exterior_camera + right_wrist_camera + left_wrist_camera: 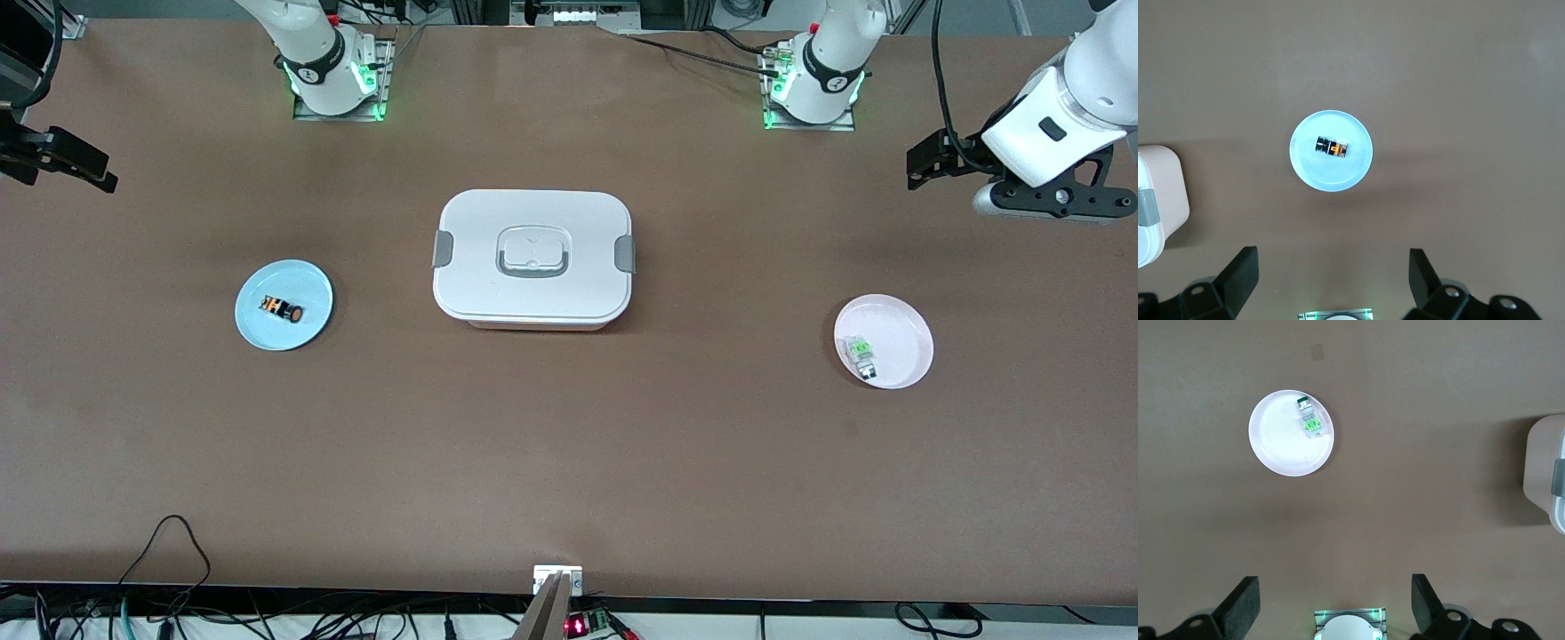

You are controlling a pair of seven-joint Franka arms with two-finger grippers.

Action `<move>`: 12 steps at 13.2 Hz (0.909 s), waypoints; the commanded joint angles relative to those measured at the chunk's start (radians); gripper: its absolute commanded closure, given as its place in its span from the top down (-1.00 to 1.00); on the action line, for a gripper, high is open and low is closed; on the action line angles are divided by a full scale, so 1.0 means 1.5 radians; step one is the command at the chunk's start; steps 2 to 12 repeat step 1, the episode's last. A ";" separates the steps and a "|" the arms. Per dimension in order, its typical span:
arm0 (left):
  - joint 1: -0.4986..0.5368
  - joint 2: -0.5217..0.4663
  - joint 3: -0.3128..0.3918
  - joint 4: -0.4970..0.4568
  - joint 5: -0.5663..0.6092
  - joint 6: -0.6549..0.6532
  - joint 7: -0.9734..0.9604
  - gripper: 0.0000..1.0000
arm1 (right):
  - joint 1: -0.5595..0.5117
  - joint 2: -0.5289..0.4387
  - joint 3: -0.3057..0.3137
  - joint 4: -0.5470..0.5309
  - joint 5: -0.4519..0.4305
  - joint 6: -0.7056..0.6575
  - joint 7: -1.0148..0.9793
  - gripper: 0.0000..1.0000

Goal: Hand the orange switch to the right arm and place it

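so both arms hang high w/ fingers wide open: left gripper (1331, 603), right gripper (1331, 280). orange switch (1332, 147) sits on blue plate (1308, 173), well apart from right fingers (1238, 273).

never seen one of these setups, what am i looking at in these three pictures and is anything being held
Two white robot arms stand at a brown table, each ending in a two-finger claw. The big picture looks down from across the table. The other two come from cameras on the arms' wrists, looking down past their own fingers.

In the middle sits a closed white lidded box. Toward the right arm's end, the orange switch lies on a blue plate. Toward the left arm's end, a clear-and-green switch lies on a pink plate.

Nothing is held. The left claw and the right claw both hang open above the table, each high up and off to the side of its own plate.
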 commanded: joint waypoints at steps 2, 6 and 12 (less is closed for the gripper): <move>0.001 -0.001 -0.004 0.011 0.016 -0.011 0.014 1.00 | 0.000 -0.012 0.001 -0.010 0.000 -0.005 0.000 1.00; 0.001 -0.001 -0.004 0.011 0.016 -0.011 0.014 1.00 | 0.000 -0.012 0.001 -0.010 0.000 -0.005 0.000 1.00; 0.001 -0.001 -0.004 0.011 0.016 -0.011 0.014 1.00 | 0.000 -0.012 0.001 -0.010 0.000 -0.005 0.000 1.00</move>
